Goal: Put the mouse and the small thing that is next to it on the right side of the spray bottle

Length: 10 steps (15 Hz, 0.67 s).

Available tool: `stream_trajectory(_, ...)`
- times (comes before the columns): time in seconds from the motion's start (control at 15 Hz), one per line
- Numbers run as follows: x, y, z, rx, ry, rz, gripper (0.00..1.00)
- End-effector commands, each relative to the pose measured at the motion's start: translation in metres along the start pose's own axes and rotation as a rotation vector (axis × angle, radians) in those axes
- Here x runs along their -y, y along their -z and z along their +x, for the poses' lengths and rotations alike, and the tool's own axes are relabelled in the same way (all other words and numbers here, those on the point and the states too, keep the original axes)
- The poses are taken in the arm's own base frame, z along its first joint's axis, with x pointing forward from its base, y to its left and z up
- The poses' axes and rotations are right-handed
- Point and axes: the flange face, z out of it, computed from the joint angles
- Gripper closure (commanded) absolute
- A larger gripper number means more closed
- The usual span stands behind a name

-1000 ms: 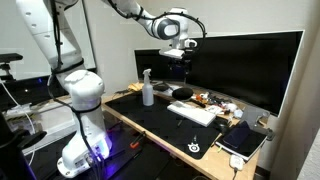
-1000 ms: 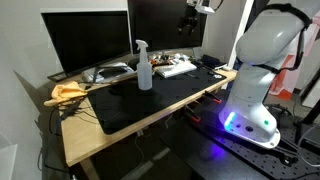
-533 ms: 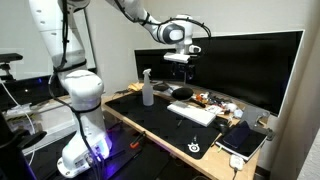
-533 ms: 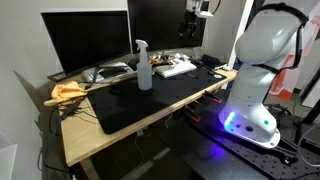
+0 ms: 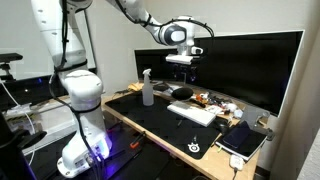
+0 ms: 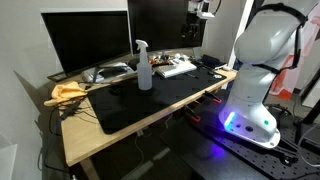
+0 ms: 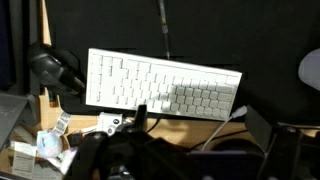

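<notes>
The spray bottle [image 5: 147, 87] stands upright on the black desk mat and also shows in an exterior view [image 6: 143, 66]. A dark mouse [image 5: 181, 92] lies beside the white keyboard [image 5: 198, 113], near the monitor. In the wrist view it seems to be the black shape [image 7: 52, 68] left of the keyboard [image 7: 165, 85]. The small thing beside the mouse is too small to make out. My gripper [image 5: 182, 63] hangs high above the mouse and keyboard area and holds nothing. It also shows in an exterior view [image 6: 190, 24]. Its dark fingers [image 7: 190, 160] look spread apart.
A large monitor [image 5: 250, 60] stands behind the keyboard. Small clutter [image 5: 212, 100] and a dark tablet [image 5: 243, 138] lie at one end of the desk. A yellow cloth [image 6: 68, 92] lies at the other end. The robot base [image 6: 255, 90] stands beside the desk.
The arm shifted a little over the keyboard area and the gripper came slightly lower. Nothing on the desk has moved.
</notes>
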Motion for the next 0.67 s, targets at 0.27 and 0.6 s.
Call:
stream_trajectory(0.27, -0.073, -0.023, -0.040, 0.022, 0.124, -0.035, 0.00)
stream_trajectory(0.6, -0.123, -0.051, -0.046, 0.063, 0.189, -0.034, 0.00)
